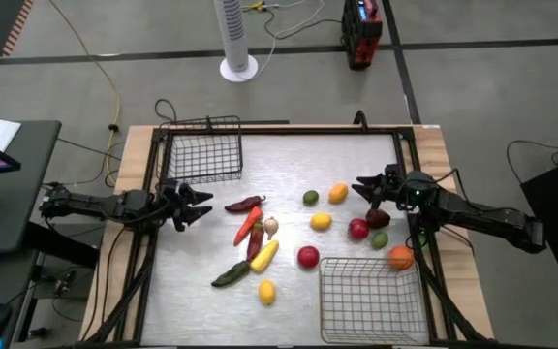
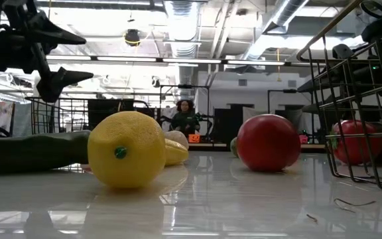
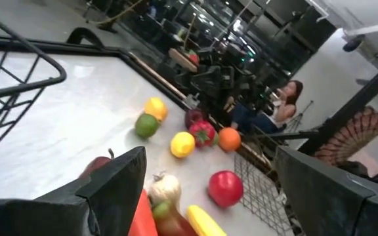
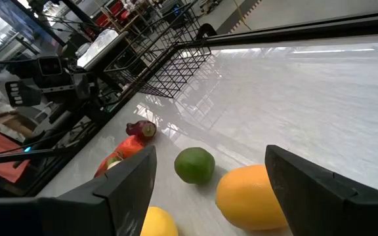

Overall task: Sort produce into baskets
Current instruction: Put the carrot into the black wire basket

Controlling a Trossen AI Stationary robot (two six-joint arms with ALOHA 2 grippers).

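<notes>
Mid-table, yellow banana (image 1: 264, 255) lying diagonal

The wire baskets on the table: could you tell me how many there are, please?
2: one basket at the table's far left corner, the other basket at the near right corner. Both are empty.

Robotics lab, exposed ceiling ducts (image 2: 178, 16), seated person (image 2: 186, 118) among equipment
</notes>
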